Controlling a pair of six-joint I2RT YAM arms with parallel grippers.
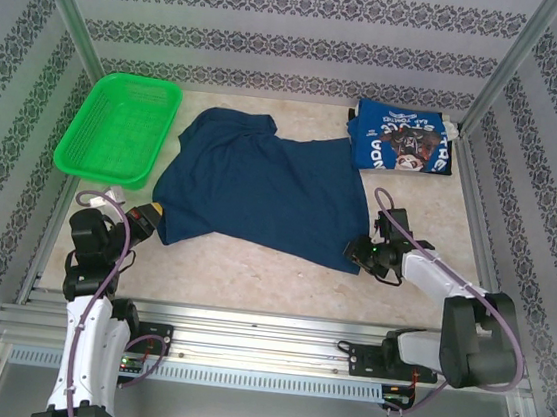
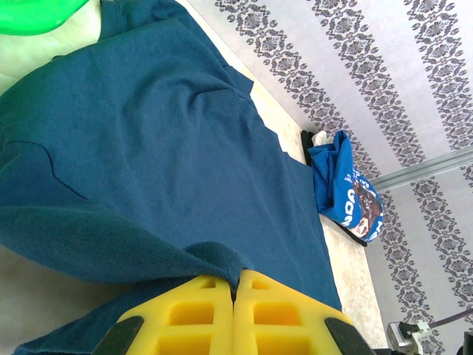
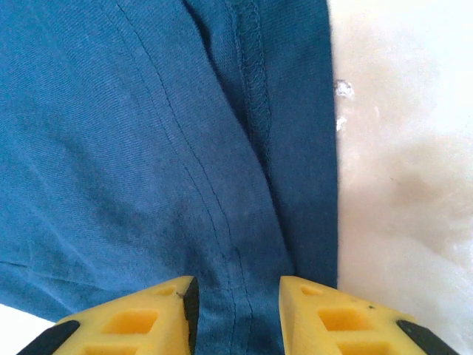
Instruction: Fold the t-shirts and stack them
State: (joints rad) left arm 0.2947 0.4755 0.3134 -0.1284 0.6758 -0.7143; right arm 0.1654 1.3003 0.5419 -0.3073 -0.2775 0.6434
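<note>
The dark navy t-shirt [image 1: 260, 191] lies spread over the middle of the table, with one sleeve toward the basket. My left gripper [image 1: 147, 216] is shut on a fold of its near left edge; the left wrist view shows the cloth [image 2: 148, 148] pinched between the yellow fingers [image 2: 235, 285]. At the shirt's near right corner, my right gripper [image 1: 359, 250] is open. Its two fingers [image 3: 236, 296] stand apart with the hemmed navy cloth [image 3: 148, 148] between them. The brighter blue t-shirt [image 1: 404, 142] with white lettering sits folded at the far right corner, also visible from the left wrist [image 2: 347, 188].
A green mesh basket [image 1: 117, 125] stands at the far left, its rim showing in the left wrist view [image 2: 37, 15]. Patterned walls and metal posts enclose the table. Bare tabletop [image 1: 251, 276] runs along the near edge in front of the shirt.
</note>
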